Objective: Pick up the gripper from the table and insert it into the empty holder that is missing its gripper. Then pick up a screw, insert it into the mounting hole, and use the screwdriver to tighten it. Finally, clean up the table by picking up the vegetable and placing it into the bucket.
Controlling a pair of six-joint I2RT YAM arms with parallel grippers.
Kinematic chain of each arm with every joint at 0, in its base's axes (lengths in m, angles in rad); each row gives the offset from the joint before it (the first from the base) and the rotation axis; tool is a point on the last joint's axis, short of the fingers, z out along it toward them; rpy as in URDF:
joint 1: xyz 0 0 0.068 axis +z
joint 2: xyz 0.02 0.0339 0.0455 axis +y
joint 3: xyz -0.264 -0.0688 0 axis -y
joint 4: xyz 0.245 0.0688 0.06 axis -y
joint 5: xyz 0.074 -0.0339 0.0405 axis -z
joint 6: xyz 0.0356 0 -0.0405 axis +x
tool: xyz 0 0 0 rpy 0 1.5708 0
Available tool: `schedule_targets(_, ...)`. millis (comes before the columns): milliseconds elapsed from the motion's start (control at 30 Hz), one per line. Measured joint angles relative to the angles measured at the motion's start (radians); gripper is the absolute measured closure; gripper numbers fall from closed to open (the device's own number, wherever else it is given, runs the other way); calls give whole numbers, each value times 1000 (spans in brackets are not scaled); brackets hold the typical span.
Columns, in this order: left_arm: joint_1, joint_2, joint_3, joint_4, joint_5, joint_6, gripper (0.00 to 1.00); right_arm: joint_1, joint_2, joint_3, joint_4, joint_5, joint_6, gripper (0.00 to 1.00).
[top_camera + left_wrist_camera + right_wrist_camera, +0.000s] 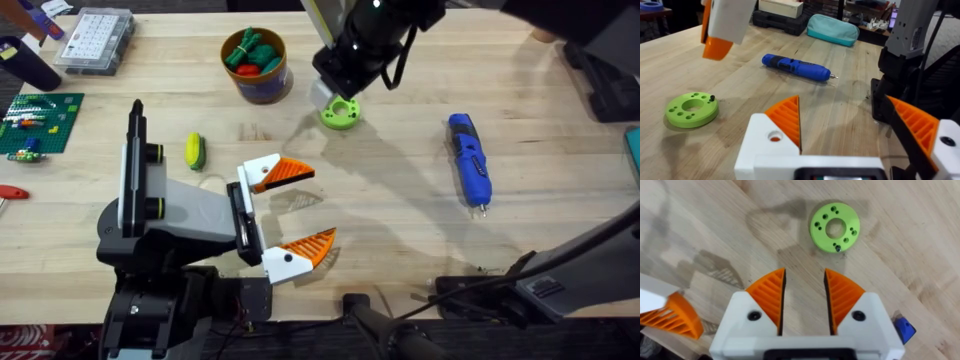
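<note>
The blue screwdriver lies on the table at the right. A yellow vegetable lies at the left, in front of the bucket, which holds green and red toy vegetables. A lime-green ring with several holes carries a small dark screw. My right gripper hangs open and empty just above and beside the ring. Near the table's front, my left gripper stands wide open and empty. The loose gripper sits in its holder on my left gripper, its screw hole still empty.
A clear parts box and a green baseplate sit at the far left. A teal pouch lies beyond the screwdriver. Bare wood lies between the ring and the screwdriver.
</note>
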Motion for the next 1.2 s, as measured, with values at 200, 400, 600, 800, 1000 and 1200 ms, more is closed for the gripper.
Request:
schedule_targets(200, 0, 2, 0, 0, 0, 0, 10, 4, 10, -14, 20, 1, 1, 555)
schedule_targets(400, 0, 2, 0, 0, 0, 0, 10, 8, 10, -14, 20, 0, -2, 555)
schedule_targets(600, 0, 2, 0, 0, 0, 0, 10, 1, 10, -14, 19, 0, -2, 555)
schedule_targets(800, 0, 2, 0, 0, 0, 0, 10, -70, 10, -14, 18, -61, -1, 555)
schedule_targets(1000, 0, 2, 0, 0, 0, 0, 10, -165, 10, -30, 28, -116, 12, 555)
schedule_targets(1200, 0, 2, 0, 0, 0, 0, 10, -175, 25, -81, 94, -133, 30, 555)
